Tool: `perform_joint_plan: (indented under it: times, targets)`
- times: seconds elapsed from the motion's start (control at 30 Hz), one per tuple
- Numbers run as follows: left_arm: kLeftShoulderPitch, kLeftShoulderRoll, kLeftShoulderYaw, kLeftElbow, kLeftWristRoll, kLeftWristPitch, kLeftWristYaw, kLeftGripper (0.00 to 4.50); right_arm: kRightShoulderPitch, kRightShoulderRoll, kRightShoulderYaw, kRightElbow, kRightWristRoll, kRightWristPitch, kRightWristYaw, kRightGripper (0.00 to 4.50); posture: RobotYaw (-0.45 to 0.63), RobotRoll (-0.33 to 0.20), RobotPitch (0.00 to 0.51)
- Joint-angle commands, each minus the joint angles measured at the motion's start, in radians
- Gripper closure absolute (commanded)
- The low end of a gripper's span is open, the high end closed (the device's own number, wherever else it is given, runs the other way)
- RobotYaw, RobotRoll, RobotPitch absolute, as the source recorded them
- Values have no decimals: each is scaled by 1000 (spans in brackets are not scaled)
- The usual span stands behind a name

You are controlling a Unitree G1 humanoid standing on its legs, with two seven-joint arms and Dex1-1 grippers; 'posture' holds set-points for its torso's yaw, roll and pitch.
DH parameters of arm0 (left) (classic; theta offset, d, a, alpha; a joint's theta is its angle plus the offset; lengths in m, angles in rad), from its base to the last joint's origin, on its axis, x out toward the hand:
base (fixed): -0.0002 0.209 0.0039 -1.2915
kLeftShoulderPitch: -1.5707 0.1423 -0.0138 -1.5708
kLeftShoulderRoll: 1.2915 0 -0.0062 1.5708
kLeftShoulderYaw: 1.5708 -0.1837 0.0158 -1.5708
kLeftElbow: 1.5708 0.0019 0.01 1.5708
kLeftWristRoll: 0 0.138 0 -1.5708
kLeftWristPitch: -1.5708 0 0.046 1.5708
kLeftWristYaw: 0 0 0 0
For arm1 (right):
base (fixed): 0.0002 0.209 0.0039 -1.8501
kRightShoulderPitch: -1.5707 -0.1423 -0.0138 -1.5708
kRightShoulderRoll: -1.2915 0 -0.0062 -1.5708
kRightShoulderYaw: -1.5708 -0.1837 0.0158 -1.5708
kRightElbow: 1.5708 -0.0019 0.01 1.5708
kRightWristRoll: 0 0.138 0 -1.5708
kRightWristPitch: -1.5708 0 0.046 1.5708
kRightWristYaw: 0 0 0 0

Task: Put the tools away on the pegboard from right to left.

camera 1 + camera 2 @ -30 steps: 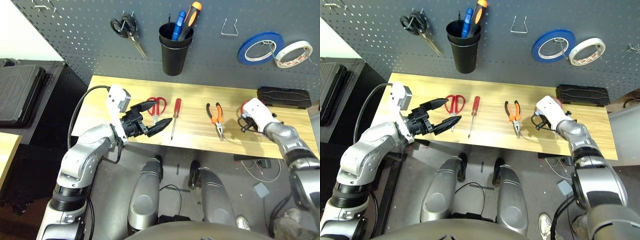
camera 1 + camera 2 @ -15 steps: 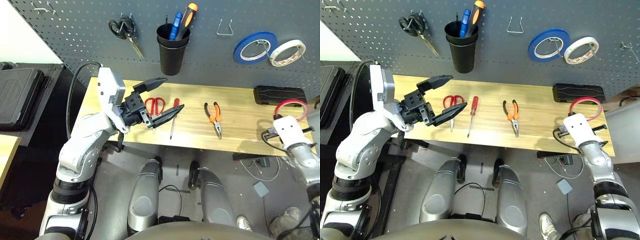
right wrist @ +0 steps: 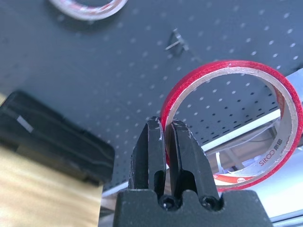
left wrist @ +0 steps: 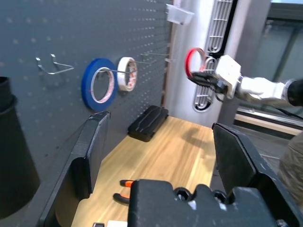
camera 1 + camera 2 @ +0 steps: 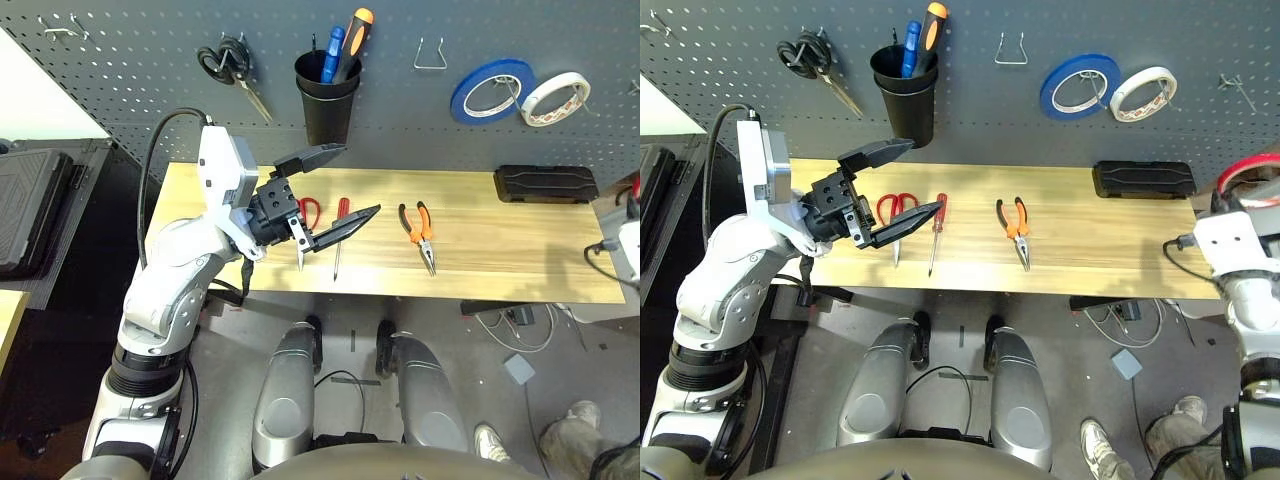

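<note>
Right gripper [image 3: 164, 137], clamped on the red tape ring [image 3: 232, 125], with the bare wire hook [image 3: 176, 41] toward upper centre frame.

The thin red tape ring [image 3: 279, 149] bears inside what looks like "SITOO".

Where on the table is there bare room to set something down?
Bare wood runs from the pliers to the table's right edge, in front of the black case. It is crowded on the left, around the scissors, the screwdriver and the left gripper.
</note>
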Motion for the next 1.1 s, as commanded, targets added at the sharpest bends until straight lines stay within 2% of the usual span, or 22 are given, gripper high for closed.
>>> perform_joint_plan:
  times: [0.03, 0.37, 0.57, 0.7, 0.77, 1.0, 1.1]
  targets:
    - [-3, 1, -25, 8, 14, -9, -8, 0, -72, -24, 5, 58, 7, 41, 73, 4482, 175, 0, 246]
    - [-4, 3, -32, -4, 18, 4, 3, 0, -356, -5, 65, 150, -44, 279, 151, 4482, 194, 0, 249]
    - [7, 12, -33, -15, 19, 16, 12, 0, -490, 37, 85, 185, -65, 477, 129, 4482, 206, 0, 252]
    - [20, 18, -35, -26, 22, 22, 19, 0, -524, 55, 57, 188, -50, 534, 79, 3264, 212, 0, 254]
    - [29, 21, -33, -35, 22, 26, 26, 0, -504, 63, 53, 182, -48, 505, 64, 2555, 230, 0, 260]
    - [55, 35, -38, -52, 20, 33, 31, 0, -347, 86, 23, 151, -16, 352, 39, 19, 224, 0, 269]
    - [54, 46, -42, -44, 23, 36, 23, 0, -262, 105, 22, 124, -2, 245, 74, 19, 216, 0, 270]
